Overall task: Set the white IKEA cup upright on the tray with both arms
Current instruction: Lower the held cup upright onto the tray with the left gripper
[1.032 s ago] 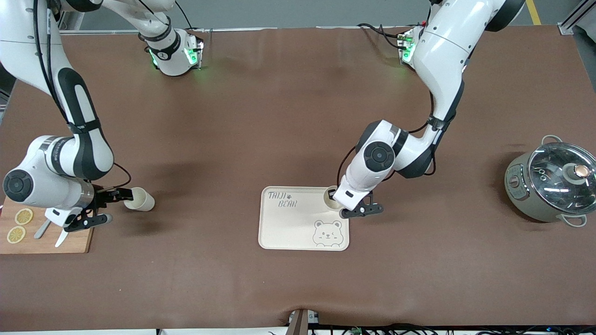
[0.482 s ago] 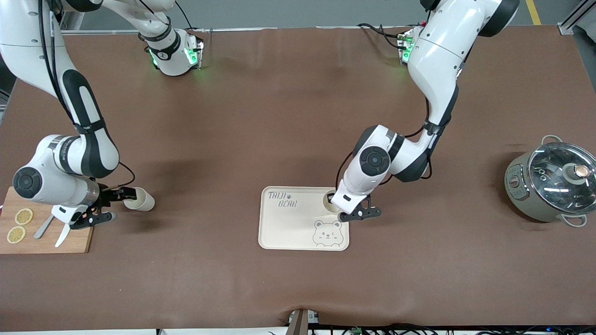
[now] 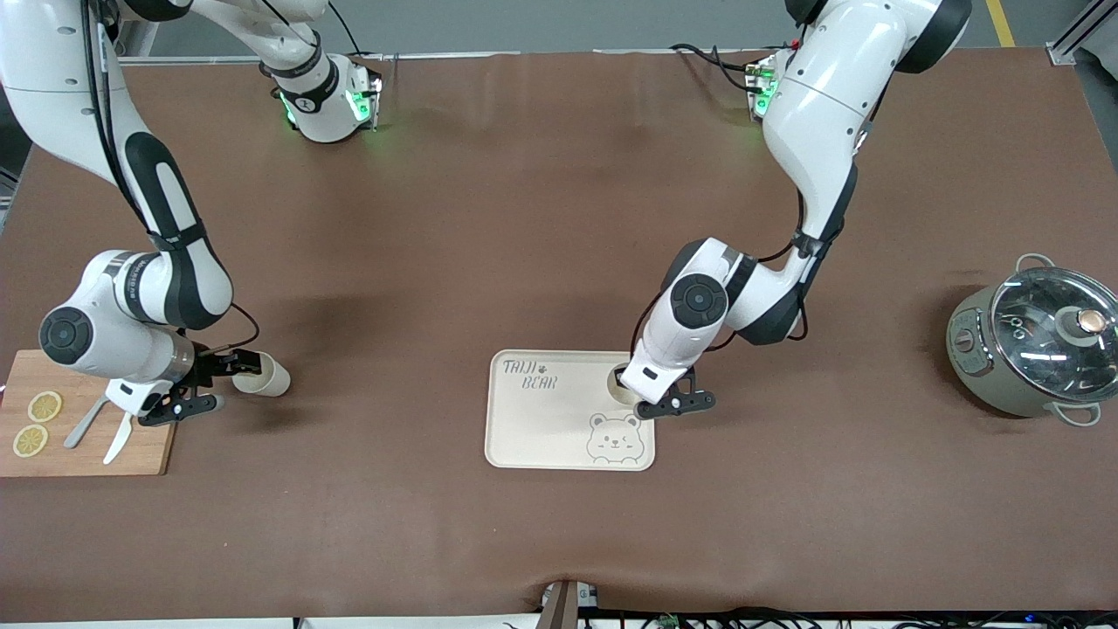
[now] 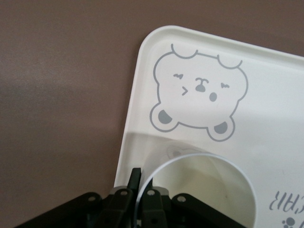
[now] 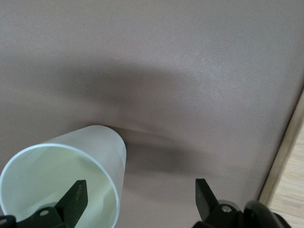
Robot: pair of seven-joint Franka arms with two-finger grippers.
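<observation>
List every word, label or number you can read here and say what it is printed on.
"TAIJI BEAR": grey lettering on the tray, beside a paw mark, with a winking bear drawn nearer the front camera.
Cooker control panel markings: too small to read.
Right arm base label: too small to read.

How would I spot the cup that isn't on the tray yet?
Find the wooden cutting board at the right arm's end of the table. The tipped cup lies beside it on the brown surface, its mouth facing the open right gripper. Unlike the upright cup pinched by the left gripper on the tray, it lies on its side.
</observation>
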